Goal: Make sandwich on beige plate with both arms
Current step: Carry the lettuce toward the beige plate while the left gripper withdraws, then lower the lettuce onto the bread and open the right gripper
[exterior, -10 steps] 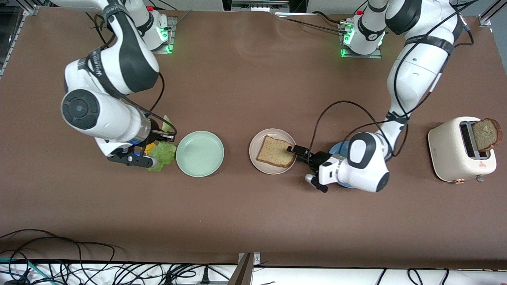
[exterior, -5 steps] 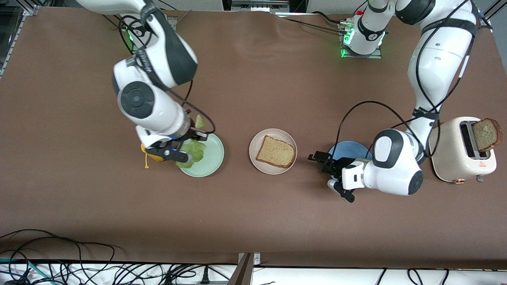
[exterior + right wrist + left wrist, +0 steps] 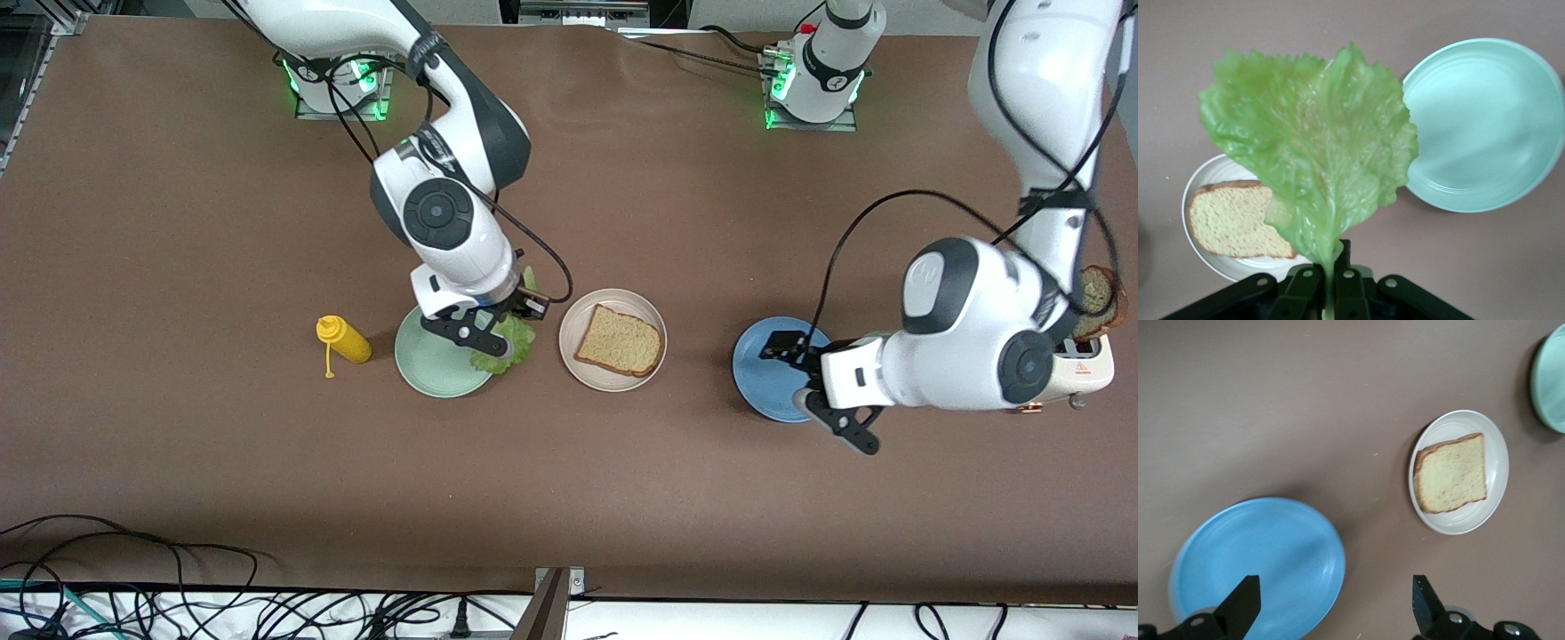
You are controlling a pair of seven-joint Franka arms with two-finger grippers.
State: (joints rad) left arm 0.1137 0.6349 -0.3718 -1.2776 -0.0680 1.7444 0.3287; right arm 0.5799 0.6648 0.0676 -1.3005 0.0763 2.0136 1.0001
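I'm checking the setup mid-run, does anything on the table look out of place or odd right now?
Nothing looks spilled or damaged. One slice of bread lies flat on the beige plate. The second slice sticks out of the toaster at a tilt, partly hidden by the left arm. The right gripper holds the lettuce leaf.

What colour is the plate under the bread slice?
Pale beige plate; the left wrist view shows it best.

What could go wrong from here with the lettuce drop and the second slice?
The right gripper pinches the lettuce only by its stem end, so the leaf may swing and land partly off the bread on the beige plate. The open left gripper is over the blue plate; the other slice sits in the toaster under the left arm, so reaching it might knock the toaster.
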